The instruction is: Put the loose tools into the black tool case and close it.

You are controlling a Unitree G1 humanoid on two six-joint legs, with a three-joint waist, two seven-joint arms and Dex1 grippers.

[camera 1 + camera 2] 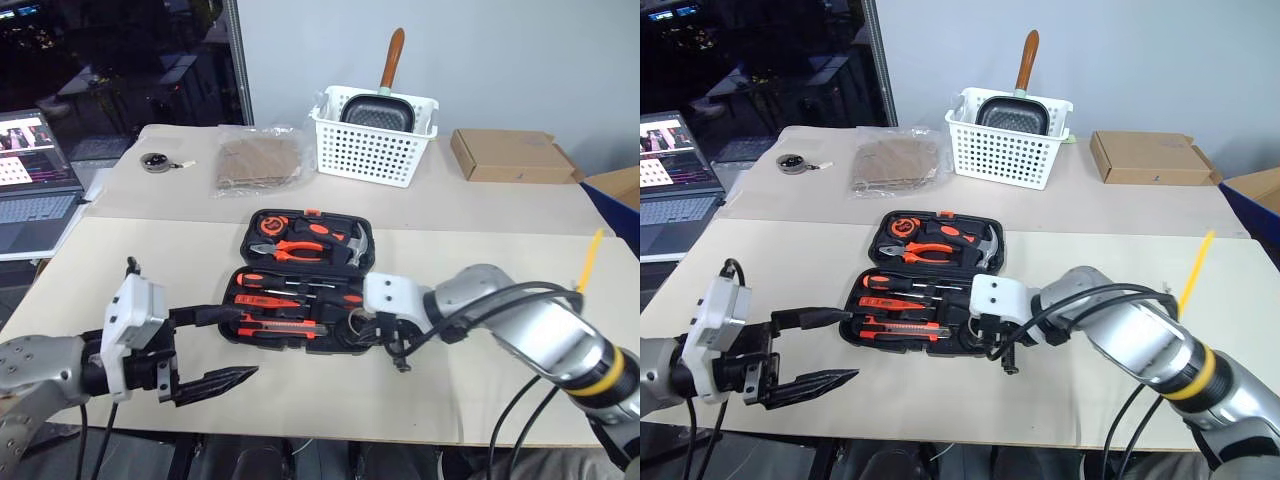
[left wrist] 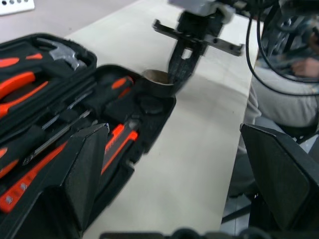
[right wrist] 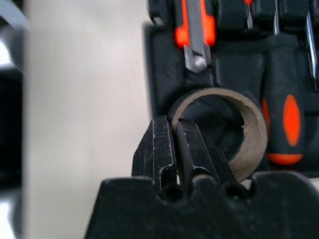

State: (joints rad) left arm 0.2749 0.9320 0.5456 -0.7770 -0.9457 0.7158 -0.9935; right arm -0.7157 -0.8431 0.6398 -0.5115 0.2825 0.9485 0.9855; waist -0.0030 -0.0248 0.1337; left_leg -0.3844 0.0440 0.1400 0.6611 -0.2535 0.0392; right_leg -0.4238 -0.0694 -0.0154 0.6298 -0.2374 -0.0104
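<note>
Left gripper (image 1: 215, 350) sits nearest the head camera, low over the near-left part of the surface (image 1: 320, 400), jaws spread wide with nothing between them, pointing toward the case. Right gripper (image 3: 177, 149) reaches in from the right to the near right corner of the case; its jaws are pinched together on the wall of the small brown cardboard tape roll (image 3: 219, 127), one finger inside the ring and one outside. The roll stands at the case's edge, partly over its corner recess.

Largest item on the surface: black tool case (image 1: 300, 270), lying open and flat at centre. Far half holds the orange-handled pliers (image 1: 300, 248), the steel-headed hammer (image 1: 352, 243) and a tape measure (image 1: 268, 225). Near half holds two black-and-orange-handled screwdrivers (image 1: 290, 285), the small orange tester screwdriver (image 1: 265, 300) and the orange-and-black utility knife (image 1: 275, 325), each lying in a recess.

Behind the case, on the far surface: white perforated basket (image 1: 372, 140) containing a dark pan with a wooden handle (image 1: 385, 85); flat brown cardboard box (image 1: 512, 155) to its right; clear plastic bag with a brown sheet inside (image 1: 258, 160) to its left; small round dark object (image 1: 155, 160) further left. Laptop (image 1: 35, 180), screen lit, at the far left edge.
</note>
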